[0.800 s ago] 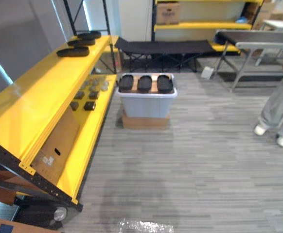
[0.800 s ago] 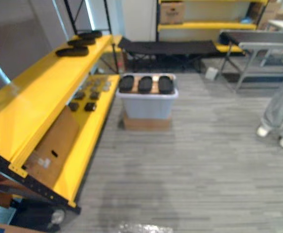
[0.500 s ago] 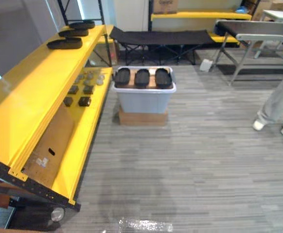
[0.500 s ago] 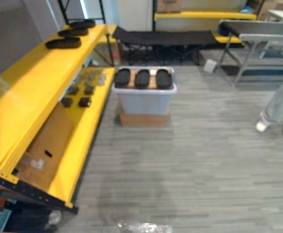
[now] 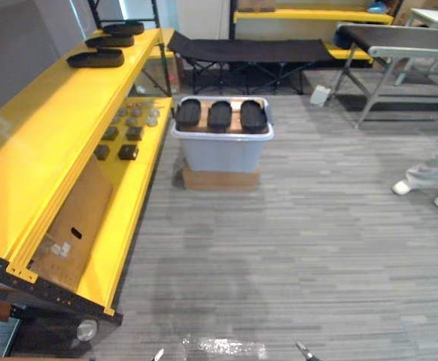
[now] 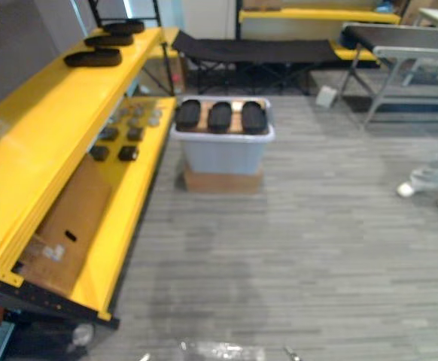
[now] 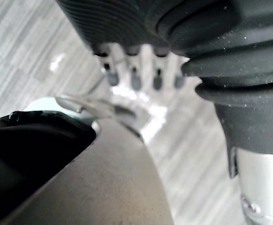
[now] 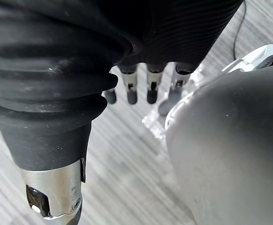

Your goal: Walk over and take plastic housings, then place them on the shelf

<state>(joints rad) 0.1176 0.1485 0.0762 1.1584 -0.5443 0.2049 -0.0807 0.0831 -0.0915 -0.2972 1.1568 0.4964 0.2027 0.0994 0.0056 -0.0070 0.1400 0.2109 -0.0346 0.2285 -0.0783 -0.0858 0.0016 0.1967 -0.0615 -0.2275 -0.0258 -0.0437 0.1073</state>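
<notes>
— Well, what differs from the frame before?
— The whole head view has shifted, so the camera has moved; the items keep their arrangement. Three black plastic housings [image 5: 220,115] lie side by side across the top of the pale tub [image 5: 220,154]. The tub stands on a cardboard box [image 5: 220,179], just beside the yellow shelf [image 5: 46,128]. Three further housings [image 5: 95,58] lie at the far end of the shelf's top level.
— Hand status?
— Left hand [image 7: 132,65]: fingers straight and apart, hanging over the grey floor [image 5: 302,248], holding nothing. Right hand [image 8: 129,86]: same condition.
— Anything else?
— A person's legs [image 5: 437,177] show at the right edge, well apart from the tub.
</notes>
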